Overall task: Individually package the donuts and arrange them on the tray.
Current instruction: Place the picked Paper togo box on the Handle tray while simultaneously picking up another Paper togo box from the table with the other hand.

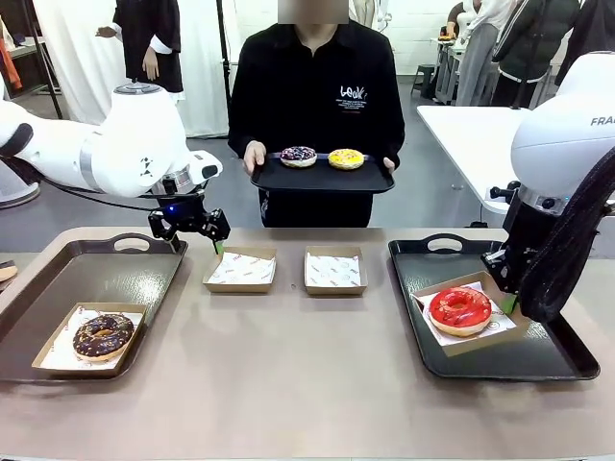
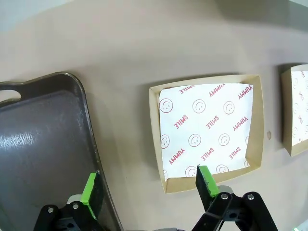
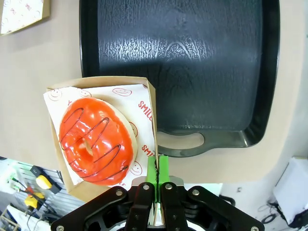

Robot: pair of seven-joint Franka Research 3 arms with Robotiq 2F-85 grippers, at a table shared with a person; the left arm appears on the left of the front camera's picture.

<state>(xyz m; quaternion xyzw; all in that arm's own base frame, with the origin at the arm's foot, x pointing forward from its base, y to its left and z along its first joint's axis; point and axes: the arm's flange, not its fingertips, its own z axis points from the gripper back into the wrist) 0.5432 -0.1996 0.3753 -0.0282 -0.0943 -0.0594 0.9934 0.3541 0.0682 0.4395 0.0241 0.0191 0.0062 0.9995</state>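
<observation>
The glossy red donut (image 1: 459, 308) (image 3: 95, 141) lies in a paper-lined cardboard box (image 1: 487, 336) (image 3: 150, 101) at the left part of the right tray (image 1: 543, 357) (image 3: 192, 72). My right gripper (image 1: 506, 300) (image 3: 158, 166) is shut on that box's rim. Whether the box rests on the tray or hangs just above it I cannot tell. The chocolate donut (image 1: 103, 336) sits boxed on the left tray (image 1: 67, 274) (image 2: 43, 144). My left gripper (image 1: 192, 236) (image 2: 147, 177) hangs open over the table between that tray and an empty box (image 1: 240, 270) (image 2: 209, 127). The purple donut (image 1: 298, 156) and the yellow donut (image 1: 346, 158) lie on a black tray (image 1: 322, 180) held by the person.
A second empty lined box (image 1: 333, 271) (image 2: 296, 110) (image 3: 21, 14) stands at the table's middle. The person stands at the far side with both hands on the held tray. The table's front edge is bare.
</observation>
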